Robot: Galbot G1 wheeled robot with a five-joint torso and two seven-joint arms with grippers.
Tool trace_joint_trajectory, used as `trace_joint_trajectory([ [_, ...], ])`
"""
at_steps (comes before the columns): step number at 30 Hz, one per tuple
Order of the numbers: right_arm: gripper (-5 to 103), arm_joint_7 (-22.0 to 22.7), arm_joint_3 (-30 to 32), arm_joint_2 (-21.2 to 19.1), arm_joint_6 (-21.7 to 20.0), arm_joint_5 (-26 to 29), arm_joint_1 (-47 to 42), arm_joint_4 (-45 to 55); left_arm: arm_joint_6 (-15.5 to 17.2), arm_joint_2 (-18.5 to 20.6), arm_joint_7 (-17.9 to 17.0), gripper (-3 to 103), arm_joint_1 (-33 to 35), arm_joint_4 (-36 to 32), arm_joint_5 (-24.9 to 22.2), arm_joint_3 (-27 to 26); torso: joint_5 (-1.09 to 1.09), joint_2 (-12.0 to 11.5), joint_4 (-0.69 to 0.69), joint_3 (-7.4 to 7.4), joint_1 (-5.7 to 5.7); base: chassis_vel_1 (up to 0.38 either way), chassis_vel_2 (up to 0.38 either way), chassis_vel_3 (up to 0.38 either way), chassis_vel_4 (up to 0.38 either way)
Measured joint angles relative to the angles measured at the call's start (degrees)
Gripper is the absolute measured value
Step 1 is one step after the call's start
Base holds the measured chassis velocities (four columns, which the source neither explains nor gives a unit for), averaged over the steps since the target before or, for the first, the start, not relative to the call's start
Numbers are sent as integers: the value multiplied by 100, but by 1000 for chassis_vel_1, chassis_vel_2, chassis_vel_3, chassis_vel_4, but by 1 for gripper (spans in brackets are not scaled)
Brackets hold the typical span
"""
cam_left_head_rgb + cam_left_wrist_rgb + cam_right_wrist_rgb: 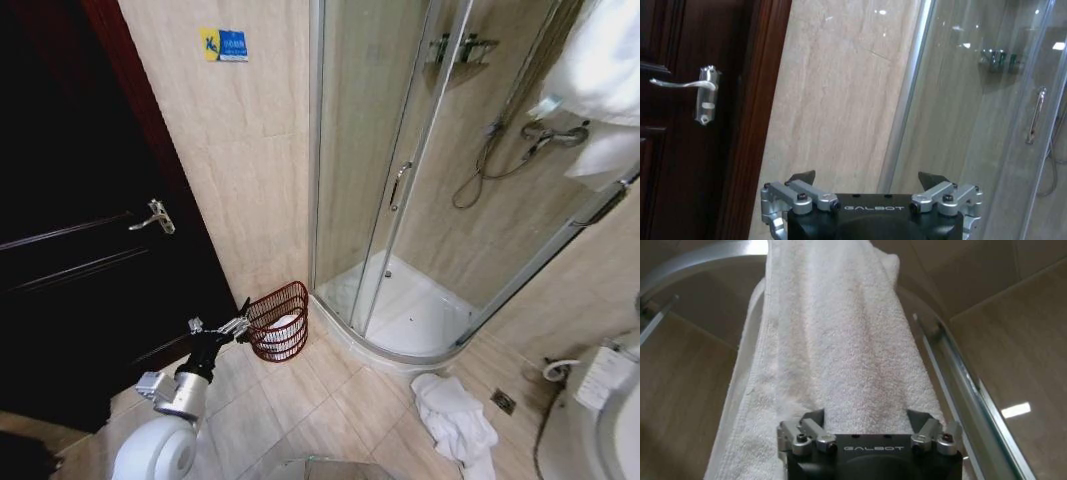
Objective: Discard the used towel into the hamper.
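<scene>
The hamper [279,321], a small reddish-brown wire basket with something white inside, stands on the floor against the wall by the shower's edge. My left gripper [238,318] hangs right beside its rim; in the left wrist view this left gripper [867,177] is open and empty, facing the wall. A white towel [833,350] hangs over the shower enclosure's top rail [700,257]. My right gripper [867,415] is open right up against it, both fingers in front of the cloth. The hung towel [600,60] appears at the head view's top right. Another crumpled white towel [455,415] lies on the floor tiles.
A dark wooden door [70,230] with a metal handle [155,217] stands left of the hamper. The curved glass shower stall [400,200] fills the middle and right. A toilet [610,410] sits at the lower right, with a floor drain [503,401] near it.
</scene>
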Motion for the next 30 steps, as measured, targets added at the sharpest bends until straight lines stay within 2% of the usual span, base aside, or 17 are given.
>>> trace_joint_trajectory([
  [2, 82, -41, -25, -13, -13, 10, 3, -1, 0, 0, 0, 100, 0, 0, 0, 0, 0, 0, 0, 0, 0, 0, 0, 0, 0],
  [6, 65, -114, -153, -24, -42, 78, 17, 27, 0, 0, 0, 100, 0, 0, 0, 0, 1, 0, 0, 0, 0, 0, 0, 0, 0],
  [8, 65, -125, -181, -13, -53, 96, 25, 40, 0, 0, 0, 100, 0, 0, 0, 0, 0, 0, 0, 0, 0, 0, 0, 0, 0],
  [10, 57, -135, -208, 5, -74, 115, 29, 64, 0, 0, 0, 100, 0, 0, 0, 0, 0, 0, 0, 0, 0, 0, 0, 0, 0],
  [11, 57, -135, -208, 5, -74, 115, 29, 64, 0, 0, 0, 100, 0, 0, 0, 0, 0, 0, 0, 0, 0, 0, 0, 0, 0],
  [15, 41, -149, -220, 23, -96, 154, 24, 101, 0, 0, 0, 100, 0, 0, 0, 0, 0, 0, 0, 0, 0, 0, 0, 0, 0],
  [17, 41, -153, -219, 23, -96, 157, 24, 101, 0, 0, 0, 100, 0, 0, 0, 0, 0, 0, 0, 0, 0, 0, 0, 0, 0],
  [23, 23, -167, -110, -50, -97, 196, -126, 260, 0, 0, 0, 100, 0, 0, 0, 0, 0, 0, 0, 0, 0, 0, 0, 0, 0],
  [24, 23, -167, -110, -50, -97, 196, -126, 260, 0, 0, 0, 100, 0, 0, 0, 0, 0, 0, 0, 0, 0, 0, 0, 0, 0],
  [26, 15, -168, -85, -93, -100, 283, -176, 316, 0, 0, 0, 100, 0, 0, 0, 0, 0, 0, 0, 0, 0, 0, 0, 0, 0],
  [28, 15, -168, -68, -120, -126, 367, -198, 358, 0, 0, 0, 100, 0, 0, 0, 0, 1, 0, 0, 0, 0, 0, 0, 0, 0],
  [29, 9, -162, -27, -162, -159, 456, -228, 417, 0, 0, 0, 100, 0, 0, 0, 0, 0, 0, 0, 0, 0, 0, 0, 0, 0],
  [30, 9, -161, -12, -190, -163, 487, -247, 452, 0, 0, 0, 100, 0, 0, 0, 0, 0, 0, 0, 0, 0, 0, 0, 0, 0],
])
